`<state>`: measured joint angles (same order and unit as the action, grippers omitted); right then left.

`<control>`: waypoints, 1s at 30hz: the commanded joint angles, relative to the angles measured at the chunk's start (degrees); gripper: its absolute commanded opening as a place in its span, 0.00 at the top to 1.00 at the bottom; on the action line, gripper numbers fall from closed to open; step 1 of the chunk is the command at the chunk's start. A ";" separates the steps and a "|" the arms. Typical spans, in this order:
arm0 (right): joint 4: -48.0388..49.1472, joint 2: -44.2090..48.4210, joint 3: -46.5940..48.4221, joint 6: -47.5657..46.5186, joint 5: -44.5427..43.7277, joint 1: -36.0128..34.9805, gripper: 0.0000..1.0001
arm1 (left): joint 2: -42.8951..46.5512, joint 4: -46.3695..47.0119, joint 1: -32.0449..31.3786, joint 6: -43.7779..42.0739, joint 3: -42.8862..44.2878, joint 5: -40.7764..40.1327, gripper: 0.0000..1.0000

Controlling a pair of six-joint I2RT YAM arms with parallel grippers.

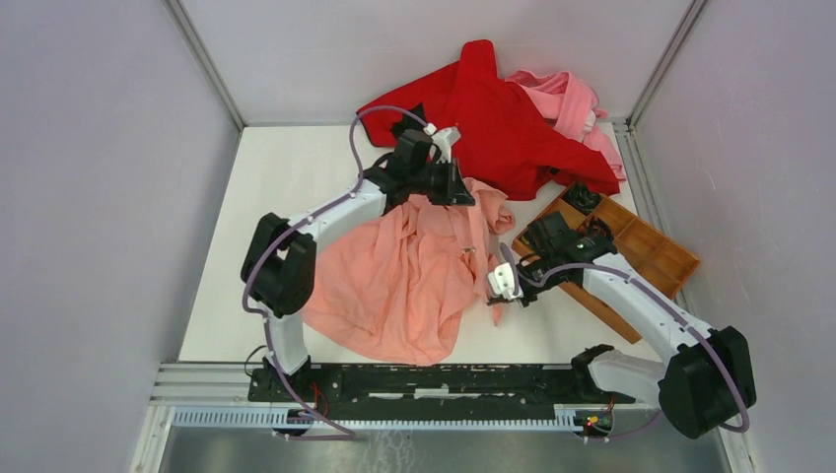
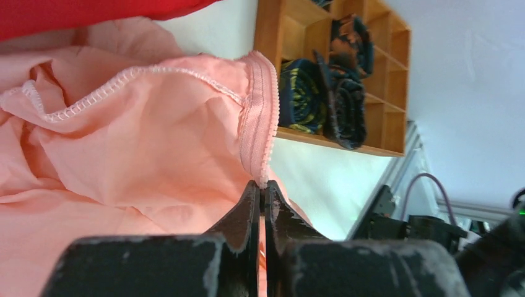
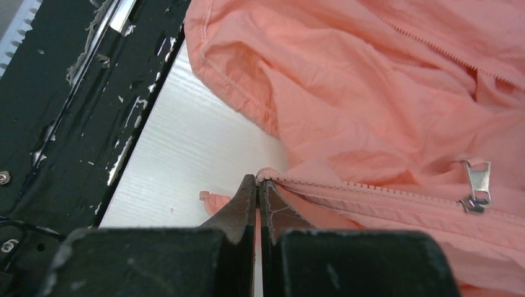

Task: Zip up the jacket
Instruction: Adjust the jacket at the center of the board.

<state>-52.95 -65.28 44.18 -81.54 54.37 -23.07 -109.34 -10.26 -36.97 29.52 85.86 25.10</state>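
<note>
- One jacket (image 1: 404,281): salmon-pink, thin soft fabric, plain, no print, heavily wrinkled.
- It lies crumpled on the white table (image 1: 286,177), a little left of centre, between the two arms, with its lower edge near the front rail.
- Seams have same-colour stitching, and an overlocked edge runs across the left wrist view.
- Two held zipper ends, one per pincer, well apart from each other in the top view.
- Left gripper (image 2: 261,189): at the jacket's far edge, fingers pressed together, pinching the zipper tape (image 2: 259,124). The tape rises from the tips with its pink teeth showing.
- One red garment (image 1: 508,123): bunched against the back wall, just beyond the jacket.
- Right gripper (image 3: 257,184): at the jacket's right side, low over the table. The fingers are clamped with no gap, and the end of a second toothed tape is caught at the tips.
- One slider (image 3: 475,185): silver metal with a pull tab. It sits on that tape to the left of the right gripper, apart from it.
- One paler pink garment (image 1: 582,103): right of the red one, partly tucked behind it.
- One wooden tray (image 1: 656,251): divided into compartments, angled, right of the jacket, partly under the right arm.
- Dark rolled cloth bundles (image 2: 300,93) sit in the tray compartments. At least two are there, but I cannot tell the exact count.
</note>
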 commanded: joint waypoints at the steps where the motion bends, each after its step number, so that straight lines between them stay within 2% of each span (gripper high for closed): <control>1: 5.78 -1.98 3.69 7.83 0.75 -6.90 0.99 | 4.65 1.65 2.40 -2.02 2.83 7.08 0.98; 6: 21.41 -3.36 3.28 21.97 -6.36 -16.51 0.95 | 7.22 -3.66 4.24 -6.02 4.43 7.25 0.98; 9: 28.16 -7.03 4.30 27.82 -12.05 -22.39 0.92 | 8.48 -11.09 5.61 -10.55 5.83 6.30 0.98; 13: 30.48 -14.95 9.65 33.38 -16.15 -27.32 0.93 | 10.06 -15.63 7.28 -14.19 4.32 5.51 0.98; 16: 31.17 -20.77 14.53 38.70 -13.62 -27.93 0.94 | 11.08 -16.19 8.75 -15.45 1.99 4.05 0.98; 21: 29.88 -24.87 17.91 40.88 -11.47 -30.22 0.90 | 11.69 -13.03 11.15 -14.85 -1.49 4.17 0.95; 22: 29.40 -24.84 18.10 41.13 -11.48 -30.51 0.86 | 11.96 -11.59 11.56 -13.87 -2.74 4.21 0.93; 24: 26.52 -24.12 18.30 39.72 -10.45 -30.63 0.67 | 13.08 -8.37 12.22 -12.45 -5.44 4.07 0.87; 26: 24.07 -22.04 17.16 36.26 -10.58 -30.54 0.54 | 14.58 -4.37 12.94 -10.60 -8.64 3.59 0.82; 30: 18.85 -15.93 14.13 28.01 -7.56 -28.81 0.36 | 16.79 0.68 13.64 -8.91 -12.40 2.06 0.73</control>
<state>-27.97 -87.99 59.61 -46.26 42.17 -53.19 -97.43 -18.59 -24.05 17.65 75.64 29.39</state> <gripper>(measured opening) 0.589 0.244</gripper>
